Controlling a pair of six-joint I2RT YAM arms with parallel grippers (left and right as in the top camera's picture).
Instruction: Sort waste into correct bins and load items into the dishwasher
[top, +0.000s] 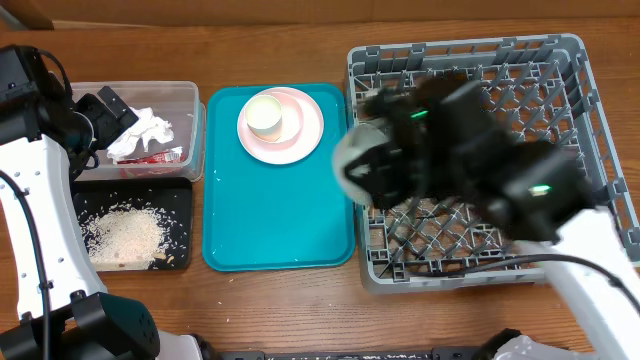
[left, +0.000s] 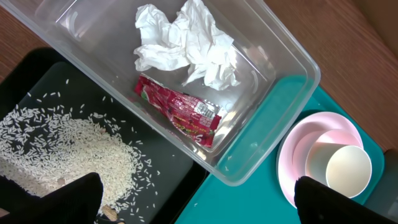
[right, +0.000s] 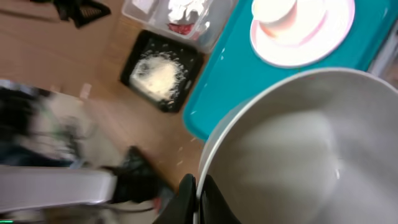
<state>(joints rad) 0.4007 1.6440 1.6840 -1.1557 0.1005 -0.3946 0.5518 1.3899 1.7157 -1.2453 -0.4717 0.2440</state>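
My right gripper (right: 198, 199) is shut on the rim of the pale grey-green bowl (right: 298, 149) and holds it over the left edge of the grey dish rack (top: 600, 200); the bowl also shows in the overhead view (top: 352, 160), blurred. My left gripper (left: 199, 208) is open and empty above the clear tub (left: 292, 56), which holds the crumpled napkin (left: 186, 43) and red wrapper (left: 180, 111). Rice scraps (left: 68, 143) lie in the black tray (left: 168, 168). The cream cup (left: 345, 171) sits in the pink bowl (left: 320, 140) on the pink plate (left: 289, 168). No chopsticks are in view.
The teal serving tray (top: 280, 220) lies between the bins and the rack, with the plate stack at its far end. The tub (top: 190, 100) stands behind the black tray (top: 183, 200) at the left. The rack's walls and pegs stand up at the right.
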